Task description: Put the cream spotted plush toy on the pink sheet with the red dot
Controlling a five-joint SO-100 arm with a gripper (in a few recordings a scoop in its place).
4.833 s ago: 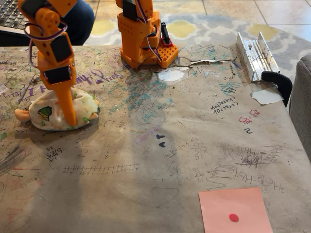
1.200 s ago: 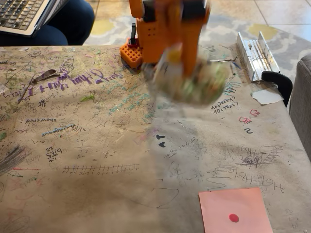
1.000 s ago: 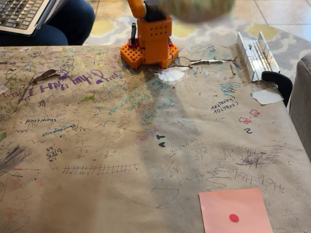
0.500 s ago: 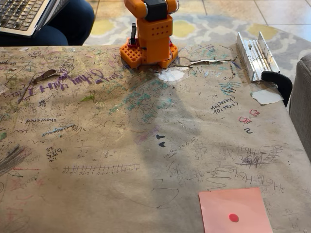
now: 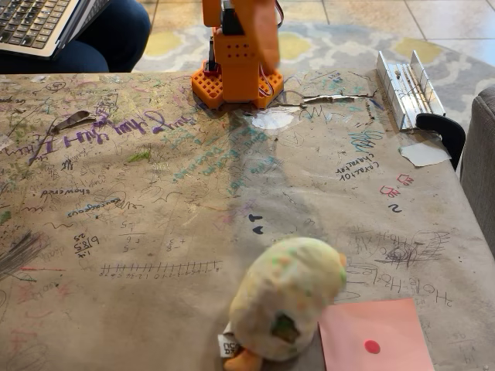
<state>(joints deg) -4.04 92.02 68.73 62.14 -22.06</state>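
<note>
The cream spotted plush toy [image 5: 285,300] is at the table's near edge, blurred with motion, with its white tag [image 5: 227,345] and an orange nub [image 5: 239,360] at its lower left. Nothing grips it. Its right side touches or just overlaps the left edge of the pink sheet [image 5: 376,338]; the red dot [image 5: 372,347] is uncovered. The orange arm's base [image 5: 236,66] stands at the table's far edge. The arm rises from it, blurred, and leaves the picture at the top.
The table is covered in scribbled brown paper. A metal bracket [image 5: 408,83], a black handle [image 5: 442,131] and a white paper scrap [image 5: 424,153] lie at the far right. A laptop [image 5: 39,22] and a person's blue-clad leg [image 5: 116,35] are at top left.
The toy, lifted out of the picture a second ago, now sits blurred at the near edge beside the pink sheet, free of the gripper. The arm above the base has shifted.
</note>
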